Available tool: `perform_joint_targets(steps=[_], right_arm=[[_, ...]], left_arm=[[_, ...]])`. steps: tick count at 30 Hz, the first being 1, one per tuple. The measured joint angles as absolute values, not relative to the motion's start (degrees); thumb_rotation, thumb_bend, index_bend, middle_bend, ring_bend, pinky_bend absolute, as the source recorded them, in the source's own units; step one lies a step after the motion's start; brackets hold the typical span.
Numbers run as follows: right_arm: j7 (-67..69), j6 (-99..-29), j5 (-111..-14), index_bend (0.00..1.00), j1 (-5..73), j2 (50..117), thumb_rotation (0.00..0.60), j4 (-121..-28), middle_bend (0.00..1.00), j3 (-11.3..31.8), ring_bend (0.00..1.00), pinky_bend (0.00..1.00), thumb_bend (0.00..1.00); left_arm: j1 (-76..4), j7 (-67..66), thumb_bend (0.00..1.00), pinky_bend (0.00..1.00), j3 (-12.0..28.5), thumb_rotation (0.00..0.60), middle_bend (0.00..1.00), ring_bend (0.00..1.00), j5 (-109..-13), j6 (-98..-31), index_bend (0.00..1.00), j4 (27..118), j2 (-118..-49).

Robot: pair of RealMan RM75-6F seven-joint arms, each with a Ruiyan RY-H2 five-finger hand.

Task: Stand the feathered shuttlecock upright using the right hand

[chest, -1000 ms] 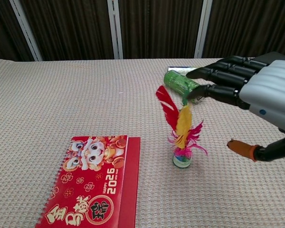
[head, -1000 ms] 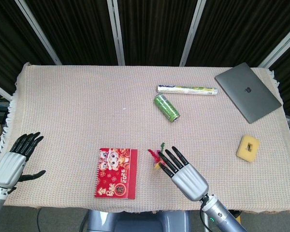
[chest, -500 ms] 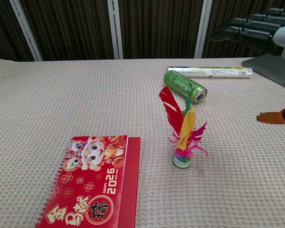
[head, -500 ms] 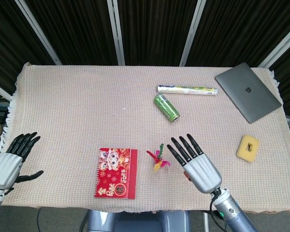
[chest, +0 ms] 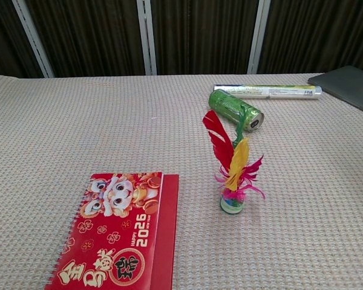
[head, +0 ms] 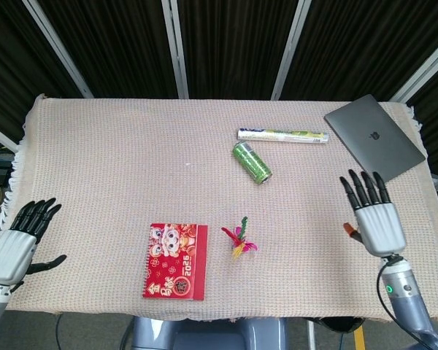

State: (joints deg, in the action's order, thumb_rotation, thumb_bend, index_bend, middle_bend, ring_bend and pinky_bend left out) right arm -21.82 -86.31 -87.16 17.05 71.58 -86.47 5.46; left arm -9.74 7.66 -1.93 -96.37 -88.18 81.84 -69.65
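Observation:
The feathered shuttlecock (chest: 232, 166) stands upright on its round base, with red, yellow, green and pink feathers pointing up; in the head view the shuttlecock (head: 239, 238) sits near the table's front, just right of the calendar. My right hand (head: 374, 212) hovers far to the shuttlecock's right near the table's right side, fingers spread and holding nothing. It is out of the chest view. My left hand (head: 18, 241) hovers over the table's front left corner, fingers apart and empty.
A red 2026 calendar (head: 175, 260) lies left of the shuttlecock. A green can (head: 252, 162) lies on its side behind it, with a long tube (head: 282, 135) further back. A grey laptop (head: 374, 138) sits at the back right corner.
My right hand has pulled away from the shuttlecock to the right and left the chest view. The shuttlecock stays upright where it was. The left hand has barely shifted.

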Motion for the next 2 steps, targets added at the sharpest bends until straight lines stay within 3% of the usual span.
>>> perform_joint_targets(steps=[2], right_arm=[[-21.7,-87.7,-86.4,0.00,15.2,72.3,0.600,-84.9,0.00,4.8,0.00,0.00,0.10]], left_arm=[[-9.6,7.2,0.01,0.00,-1.8,0.600,0.00,0.00,-96.4,-88.4,0.00,81.8,-69.9]])
